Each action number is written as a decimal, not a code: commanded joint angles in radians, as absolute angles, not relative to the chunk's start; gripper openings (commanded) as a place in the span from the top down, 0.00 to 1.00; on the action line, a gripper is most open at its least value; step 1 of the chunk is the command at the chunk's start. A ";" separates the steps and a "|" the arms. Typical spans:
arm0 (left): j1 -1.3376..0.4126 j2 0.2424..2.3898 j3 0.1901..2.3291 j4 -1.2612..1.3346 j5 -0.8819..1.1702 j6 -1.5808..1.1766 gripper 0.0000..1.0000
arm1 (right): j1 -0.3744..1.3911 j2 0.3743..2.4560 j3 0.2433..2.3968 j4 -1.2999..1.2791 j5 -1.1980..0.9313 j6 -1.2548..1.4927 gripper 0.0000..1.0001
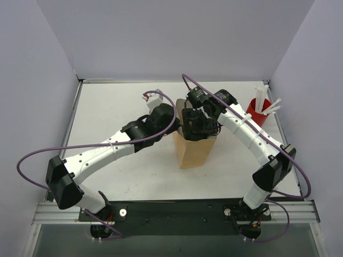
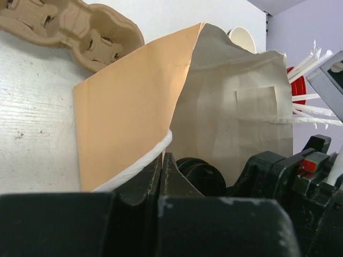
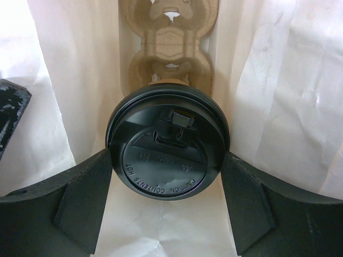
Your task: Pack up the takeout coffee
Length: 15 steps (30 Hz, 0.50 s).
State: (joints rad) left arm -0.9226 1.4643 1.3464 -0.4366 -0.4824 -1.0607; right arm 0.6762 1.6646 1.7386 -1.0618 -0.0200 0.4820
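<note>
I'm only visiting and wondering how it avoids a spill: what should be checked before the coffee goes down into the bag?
1. Grip: the right gripper has a finger on each side of the coffee cup: ok.
2. The black lid is on the cup: ok.
3. The left gripper pinches the paper bag at its rim, mouth open: ok.
4. The pulp carrier lies at the bag's bottom: ok.
5. The slot under the cup is free: cannot tell, the cup hides it.
</note>
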 commanded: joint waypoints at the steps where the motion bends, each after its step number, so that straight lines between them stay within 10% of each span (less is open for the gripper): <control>1: -0.925 1.428 1.358 -0.411 -0.477 -1.054 1.00 | 0.692 1.684 1.726 -1.095 0.032 0.465 0.52; 15: -0.927 1.433 1.364 -0.430 -0.479 -1.042 1.00 | 0.693 1.710 1.666 -1.071 0.035 0.459 0.53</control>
